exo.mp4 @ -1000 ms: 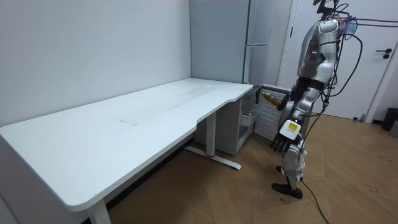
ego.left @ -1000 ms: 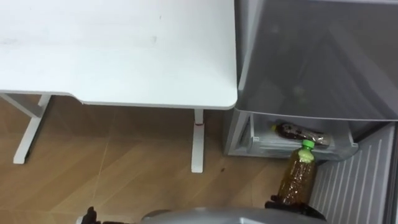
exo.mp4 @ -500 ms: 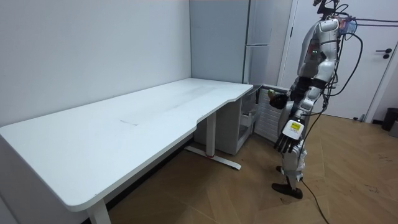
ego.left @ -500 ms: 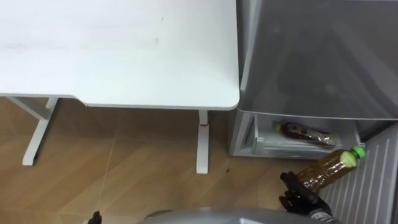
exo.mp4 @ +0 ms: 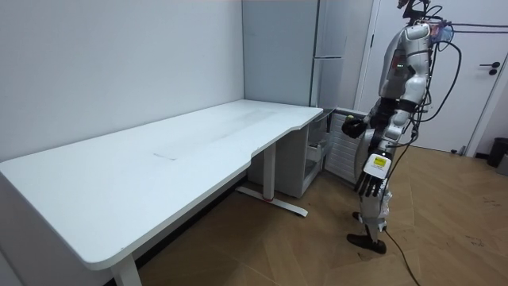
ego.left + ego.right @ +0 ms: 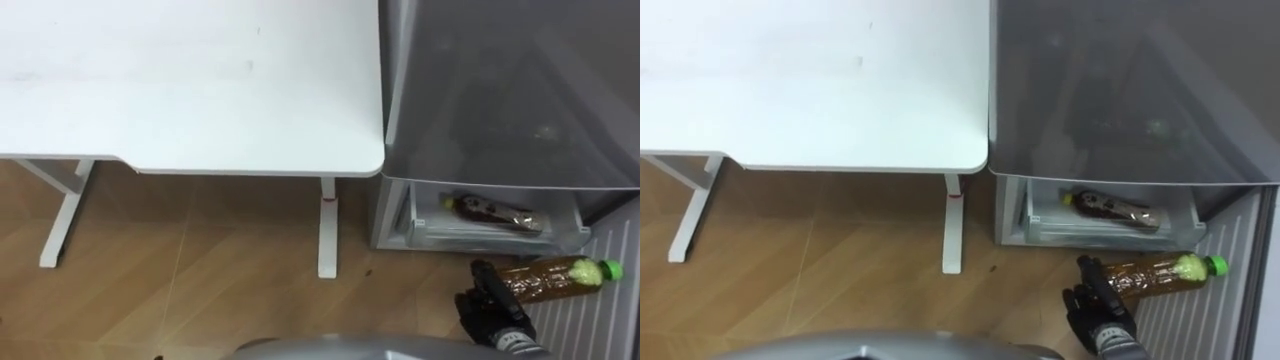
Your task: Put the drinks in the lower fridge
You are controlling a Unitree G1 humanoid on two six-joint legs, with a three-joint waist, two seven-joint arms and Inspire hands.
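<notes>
Left eye view: the right hand (image 6: pixel 495 315) is curled round the base of a brown drink bottle (image 6: pixel 555 278), which lies sideways low in front of the fridge (image 6: pixel 510 90). The counter (image 6: pixel 190 80) stands beside the fridge.

Room view: the robot stands facing the fridge, its left hand (image 5: pixel 367 184) hanging with loose, straight fingers.

Right eye view: a second bottle (image 6: pixel 1115 207) lies in the fridge's open lower drawer (image 6: pixel 1040 228).
</notes>
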